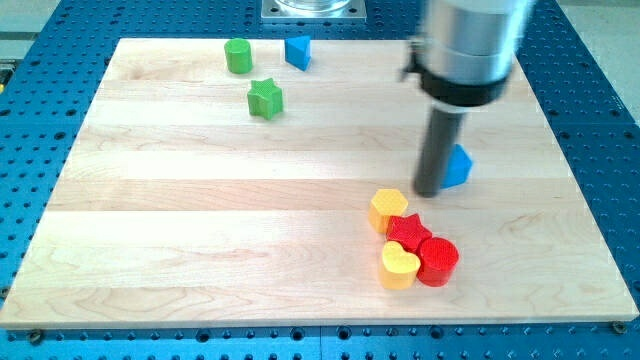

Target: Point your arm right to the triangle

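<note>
Nearest the view's bottom, we see a cluster of four small blocks on the pale wooden counter (200, 200): a yellow heart-shaped block (399, 266) touching a red round block (438, 261) on its right, with a red star-shaped block (408, 232) just above them and a yellow hexagonal block (388, 209) touching that star at the upper left.

Just above this cluster stands our dark straight rod, and my tip (428, 193) rests on the counter just beside the yellow hexagonal block, toward the view's upper right of it. We carry no claw at all, only this rod, so there is nothing to spread or press together.

Immediately at the view's right of my tip lies a blue block (459, 167), partly hidden behind the rod and seemingly touching it, though we cannot tell for sure.

Farther up, well apart at the view's left, sits a green star-shaped block (265, 98). Near the top edge are a green round block (238, 55) and, just to its right, a second blue block (298, 52), whose shape looks angular but is hard to tell.
</note>
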Controlling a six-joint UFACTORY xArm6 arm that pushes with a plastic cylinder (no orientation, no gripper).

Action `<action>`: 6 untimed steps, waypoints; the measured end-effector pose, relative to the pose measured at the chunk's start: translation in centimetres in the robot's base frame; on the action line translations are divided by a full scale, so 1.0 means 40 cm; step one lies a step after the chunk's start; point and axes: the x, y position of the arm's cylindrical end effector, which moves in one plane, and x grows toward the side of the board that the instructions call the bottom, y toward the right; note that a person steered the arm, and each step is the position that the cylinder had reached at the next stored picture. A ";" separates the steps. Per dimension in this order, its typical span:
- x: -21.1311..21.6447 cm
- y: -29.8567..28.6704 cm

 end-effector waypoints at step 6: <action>-0.631 -0.247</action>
